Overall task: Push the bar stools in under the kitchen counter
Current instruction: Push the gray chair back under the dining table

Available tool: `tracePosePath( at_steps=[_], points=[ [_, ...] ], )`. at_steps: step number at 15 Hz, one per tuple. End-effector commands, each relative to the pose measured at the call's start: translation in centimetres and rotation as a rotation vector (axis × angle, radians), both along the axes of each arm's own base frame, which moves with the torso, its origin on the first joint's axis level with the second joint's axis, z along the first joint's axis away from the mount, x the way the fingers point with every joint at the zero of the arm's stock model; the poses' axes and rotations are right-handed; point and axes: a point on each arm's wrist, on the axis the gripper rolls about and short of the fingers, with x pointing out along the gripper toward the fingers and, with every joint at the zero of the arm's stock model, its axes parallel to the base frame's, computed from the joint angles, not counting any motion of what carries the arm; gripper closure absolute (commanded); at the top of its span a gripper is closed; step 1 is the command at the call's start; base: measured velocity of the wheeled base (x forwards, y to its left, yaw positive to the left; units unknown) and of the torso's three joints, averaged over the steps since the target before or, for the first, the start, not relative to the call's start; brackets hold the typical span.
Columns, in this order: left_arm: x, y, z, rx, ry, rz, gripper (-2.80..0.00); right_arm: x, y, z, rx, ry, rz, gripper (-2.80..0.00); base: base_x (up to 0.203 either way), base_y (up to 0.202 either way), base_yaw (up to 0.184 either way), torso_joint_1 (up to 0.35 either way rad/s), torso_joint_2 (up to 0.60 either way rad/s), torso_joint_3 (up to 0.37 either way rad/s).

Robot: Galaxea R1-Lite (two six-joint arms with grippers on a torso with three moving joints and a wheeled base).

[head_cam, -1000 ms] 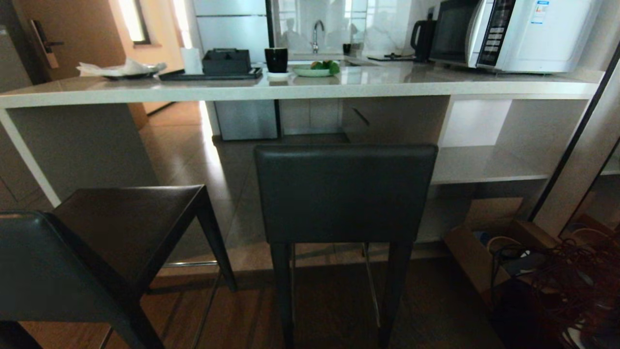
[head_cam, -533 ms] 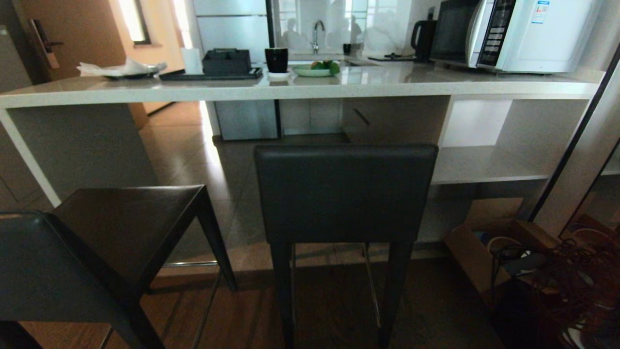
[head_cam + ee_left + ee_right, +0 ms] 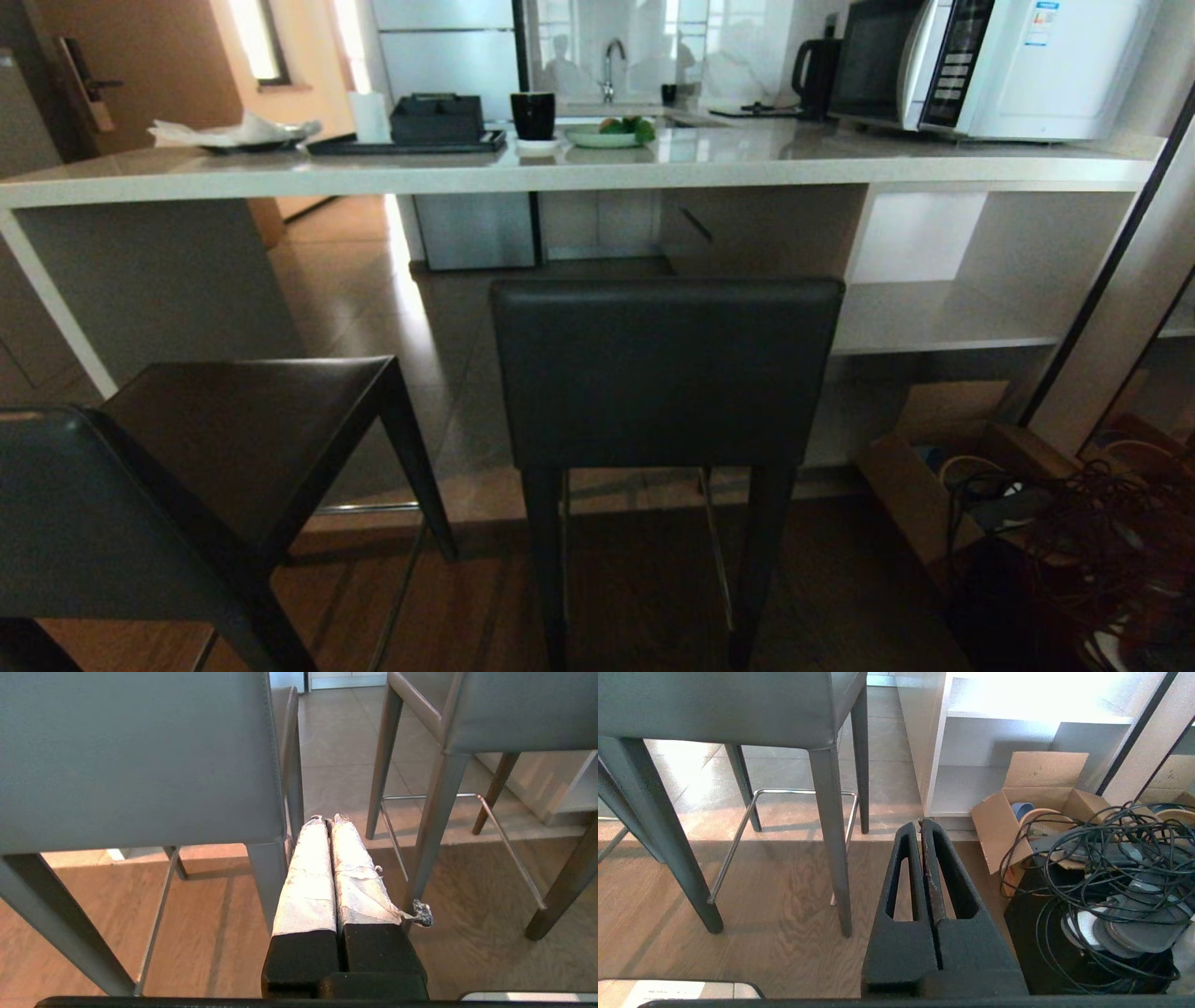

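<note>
The kitchen counter (image 3: 597,173) runs across the far side of the head view. One bar stool (image 3: 667,369) stands square to it in the middle, its dark backrest toward me. A second bar stool (image 3: 243,439) stands at the lower left, turned at an angle and farther out from the counter. Neither gripper shows in the head view. In the left wrist view my left gripper (image 3: 327,820) is shut and empty, low beside the edge of the left stool's backrest (image 3: 135,756). My right gripper (image 3: 920,823) is shut and empty, low to the right of the middle stool's legs (image 3: 829,835).
On the counter stand a microwave (image 3: 999,65), a black cup (image 3: 532,114), a tray (image 3: 406,142) and a bowl (image 3: 602,135). White shelves (image 3: 934,317) fill the counter's right end. An open cardboard box (image 3: 1036,788) and a tangle of cables (image 3: 1111,868) lie on the floor at right.
</note>
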Motion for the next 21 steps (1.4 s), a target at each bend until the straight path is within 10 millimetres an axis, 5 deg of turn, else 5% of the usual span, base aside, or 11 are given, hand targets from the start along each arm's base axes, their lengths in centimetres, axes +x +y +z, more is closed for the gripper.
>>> tracePosePath(
  at_steps=[1, 5, 14, 21],
  points=[
    [0.02, 0.0, 0.01, 0.003, 0.003, -0.001, 0.0, 0.03, 0.0, -0.04, 0.001, 0.004, 0.001, 0.0, 0.0, 0.0, 0.0, 0.0, 0.0, 0.0],
    [0.02, -0.01, 0.02, 0.002, 0.002, -0.002, 0.0, 0.03, 0.0, -0.04, -0.001, 0.004, 0.001, 0.0, 0.0, 0.0, 0.0, 0.0, 0.0, 0.0],
    [0.02, 0.0, 0.01, -0.007, 0.003, 0.002, 0.0, 0.03, 0.0, -0.04, 0.001, 0.004, 0.001, 0.0, 0.182, 0.0, 0.0, 0.004, 0.0, 0.002],
    [0.02, 0.01, 0.04, -0.051, 0.0, 0.005, 0.0, 0.03, -0.01, 0.0, 0.034, 0.0, -0.004, 0.0, 0.009, 0.0, 0.0, 0.002, 0.0, 0.0]
  ],
)
